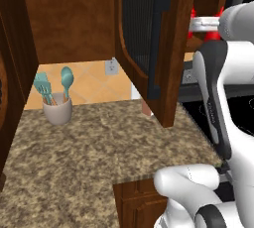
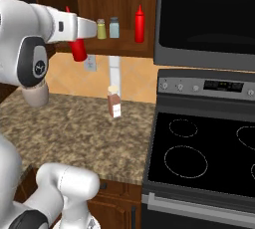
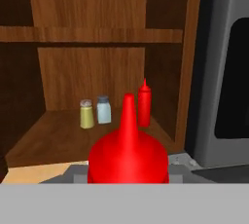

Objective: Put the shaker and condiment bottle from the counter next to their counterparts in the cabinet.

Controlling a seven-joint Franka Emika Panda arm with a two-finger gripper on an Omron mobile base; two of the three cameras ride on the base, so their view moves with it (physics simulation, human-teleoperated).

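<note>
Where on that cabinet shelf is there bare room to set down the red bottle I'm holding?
The cabinet shelf is bare left of the yellow shaker and along its front. The back right is crowded: yellow shaker, pale blue shaker and red bottle stand close together.
</note>
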